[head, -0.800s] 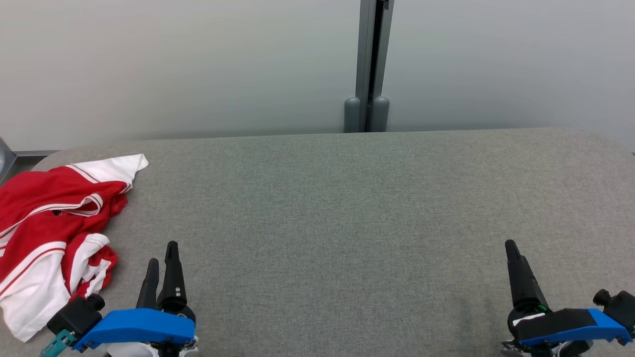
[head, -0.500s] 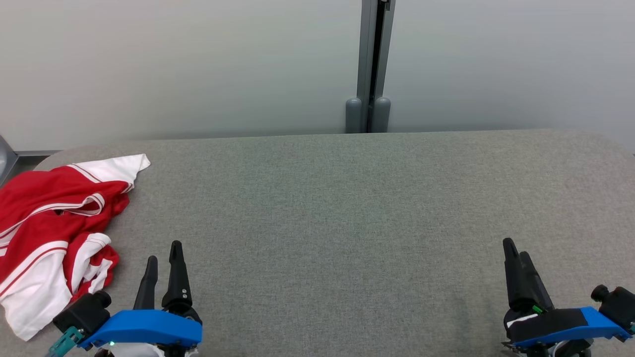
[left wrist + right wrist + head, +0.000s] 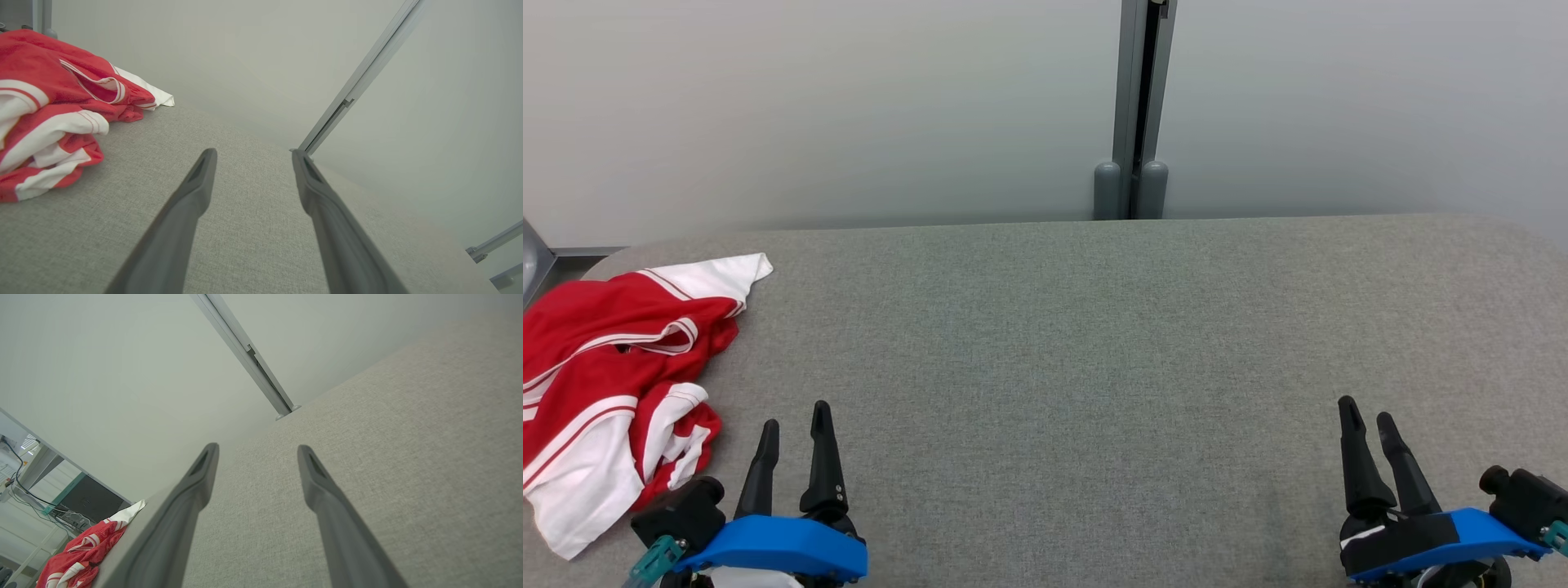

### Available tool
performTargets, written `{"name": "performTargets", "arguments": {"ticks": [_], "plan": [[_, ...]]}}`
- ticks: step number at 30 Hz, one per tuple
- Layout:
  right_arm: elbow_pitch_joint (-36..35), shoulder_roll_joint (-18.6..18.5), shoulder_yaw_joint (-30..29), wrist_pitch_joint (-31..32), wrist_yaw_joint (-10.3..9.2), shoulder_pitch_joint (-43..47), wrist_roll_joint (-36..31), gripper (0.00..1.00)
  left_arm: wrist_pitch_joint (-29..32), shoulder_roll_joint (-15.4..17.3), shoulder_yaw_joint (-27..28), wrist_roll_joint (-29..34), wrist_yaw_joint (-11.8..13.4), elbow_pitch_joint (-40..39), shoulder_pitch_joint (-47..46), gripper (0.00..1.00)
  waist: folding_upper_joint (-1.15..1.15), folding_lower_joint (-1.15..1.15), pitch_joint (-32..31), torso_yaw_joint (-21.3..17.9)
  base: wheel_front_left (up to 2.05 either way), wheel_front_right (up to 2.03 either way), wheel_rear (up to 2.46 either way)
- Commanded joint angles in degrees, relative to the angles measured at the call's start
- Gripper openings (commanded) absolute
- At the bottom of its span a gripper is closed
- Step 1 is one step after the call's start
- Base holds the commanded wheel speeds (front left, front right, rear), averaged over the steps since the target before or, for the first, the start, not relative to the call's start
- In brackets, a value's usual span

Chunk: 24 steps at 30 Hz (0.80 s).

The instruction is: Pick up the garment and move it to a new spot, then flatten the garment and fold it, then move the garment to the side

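A crumpled red and white garment [image 3: 605,367] lies bunched at the left end of the grey fabric table [image 3: 1094,343]. In the left wrist view the garment [image 3: 53,102] sits at the upper left, apart from the fingers. My left gripper [image 3: 795,416] stands open near the table's front edge, just right of the garment and not touching it. At the front right my right gripper [image 3: 1365,412] is open too, with nothing between its fingers. The right wrist view catches the garment [image 3: 81,549] far off at the lower left.
A pale wall with a grey vertical post [image 3: 1141,106] runs behind the table. The table's rounded left corner lies just beyond the garment. Shelving and cables [image 3: 24,477] show past the table's left end in the right wrist view.
Both grippers have turned so their two fingers now show apart, and both have stayed in place. The garment has not moved.
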Motion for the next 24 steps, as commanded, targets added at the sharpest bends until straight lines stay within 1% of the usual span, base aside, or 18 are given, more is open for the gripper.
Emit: {"name": "performTargets", "arguments": {"ticks": [1,15,24], "plan": [[-0.5,-0.5,0.0,-0.5,0.11,-0.1,-1.5,1.00,-0.6,0.4,-0.5,1.6,0.3,-0.3,0.0,1.00,0.00,0.00,0.0,0.0,0.00,0.00,0.00],[0.9,-0.5,-0.2,-2.4,0.13,0.6,-9.4,1.00,-2.6,0.7,-2.1,9.3,0.2,0.3,0.6,1.00,0.00,0.00,-0.2,0.0,0.00,0.00,0.00],[1.3,-0.6,0.1,-3.6,0.13,0.5,-13.7,1.00,-3.7,0.7,-2.5,13.0,1.4,2.2,0.5,1.00,0.00,0.00,-0.3,0.1,0.00,0.00,0.00]]}}
